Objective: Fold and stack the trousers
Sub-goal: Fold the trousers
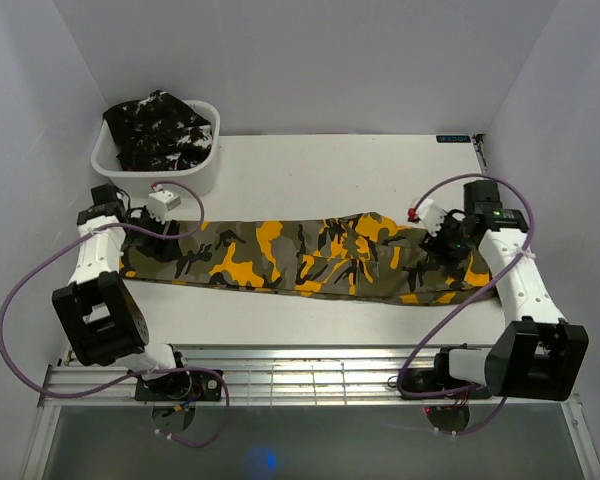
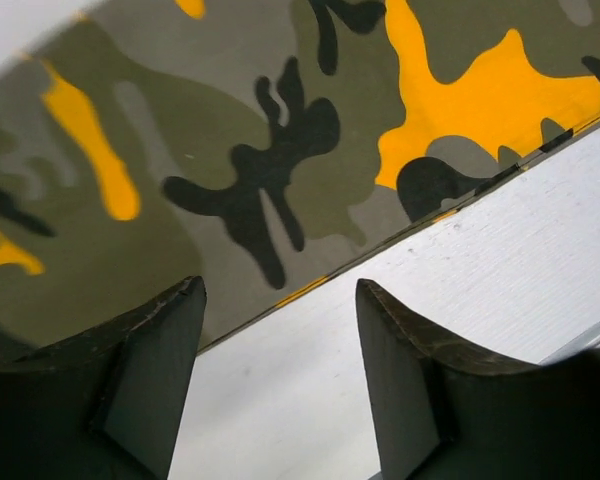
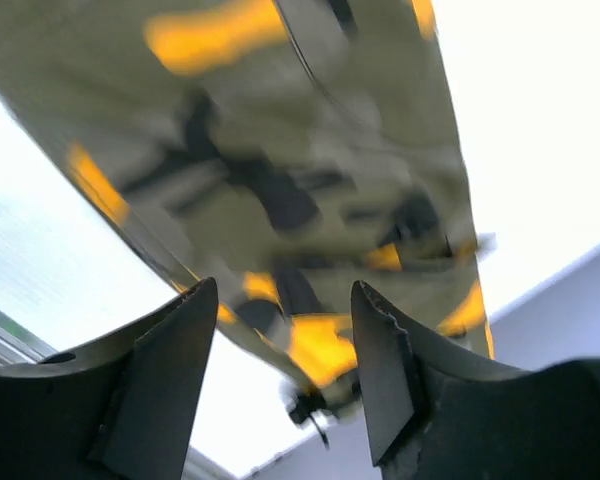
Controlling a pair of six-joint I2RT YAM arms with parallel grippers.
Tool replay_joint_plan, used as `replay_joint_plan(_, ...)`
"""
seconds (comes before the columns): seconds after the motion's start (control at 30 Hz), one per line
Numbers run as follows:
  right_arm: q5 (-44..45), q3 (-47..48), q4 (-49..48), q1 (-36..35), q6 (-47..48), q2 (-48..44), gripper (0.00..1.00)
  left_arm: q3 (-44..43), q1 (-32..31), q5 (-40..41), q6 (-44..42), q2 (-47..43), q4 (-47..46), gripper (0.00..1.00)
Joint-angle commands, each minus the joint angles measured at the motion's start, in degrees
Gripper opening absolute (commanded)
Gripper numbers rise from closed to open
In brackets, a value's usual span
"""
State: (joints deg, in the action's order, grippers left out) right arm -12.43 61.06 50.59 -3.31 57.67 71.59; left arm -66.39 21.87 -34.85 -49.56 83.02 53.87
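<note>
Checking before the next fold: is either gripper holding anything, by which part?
Nothing is held: left gripper and right gripper are open near the olive-grey, orange-and-black camouflage cloth trousers.

At frame left and right, the left arm point(image 1: 95, 256) and right arm point(image 1: 521, 281) pair white links with chunky black joint blocks. Purple cables point(image 1: 10, 295) loop from each. The fingers point(image 2: 130, 385) are black, wedge-shaped, scuffed-edged.
</note>
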Motion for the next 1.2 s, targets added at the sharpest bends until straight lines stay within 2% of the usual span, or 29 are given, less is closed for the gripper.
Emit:
replay_joint_plan(0.0,3.28,-1.99,5.76,10.14,15.34,0.56,0.59,4.42,-2.61,3.02,7.44,3.63,-5.95,0.71)
replay_joint_plan(0.03,4.33,-2.95,5.4,13.82,17.63,1.26,0.58,5.12,-2.88,3.73,8.07,4.68,-6.66,0.7)
replay_joint_plan(0.13,5.65,-3.84,2.08,19.11,23.62,3.89,0.55,6.97,-2.88,6.45,10.61,7.94,-9.03,0.69)
replay_joint_plan(0.23,7.32,-5.24,-2.84,21.76,27.22,6.36,0.55,7.94,-2.88,8.22,12.29,9.7,-10.36,0.7)
replay_joint_plan(0.63,11.11,-16.14,-16.13,23.35,33.65,8.03,0.54,6.8,-2.62,9.98,15.9,13.13,-10.62,0.71)
replay_joint_plan(0.77,10.93,-15.36,-18.94,24.23,33.65,9.18,0.47,7.24,-2.62,11.81,15.99,12.95,-10.97,0.71)
replay_joint_plan(1.17,7.24,-11.93,-18.07,27.83,38.04,8.03,0.5,9.35,-1.83,11.73,14.76,12.07,-10.8,0.71)
